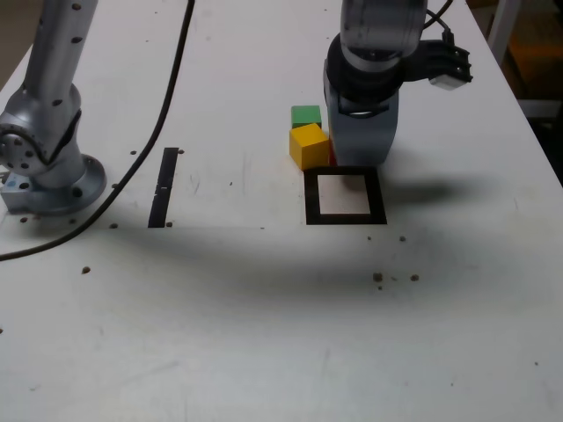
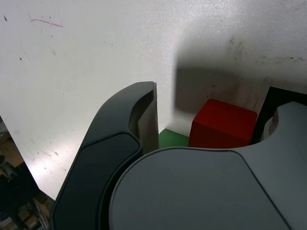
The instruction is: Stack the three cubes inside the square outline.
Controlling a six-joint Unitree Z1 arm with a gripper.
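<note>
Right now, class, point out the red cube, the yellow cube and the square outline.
red cube (image 2: pixel 221 125): wrist view, on its front face.
yellow cube (image 1: pixel 309 146): exterior view, on its top face.
square outline (image 1: pixel 311 199): exterior view, on the tape's left side.

White table (image 1: pixel 264 334), scuffed, dark specks scattered over it. 1 straight black tape strip (image 1: pixel 164 186) toward the exterior view's left. 1 black cable (image 1: pixel 167 92) runs from the top edge down and off the left edge. Faint pink pen mark (image 2: pixel 45 21) on the surface in the wrist view.
</note>
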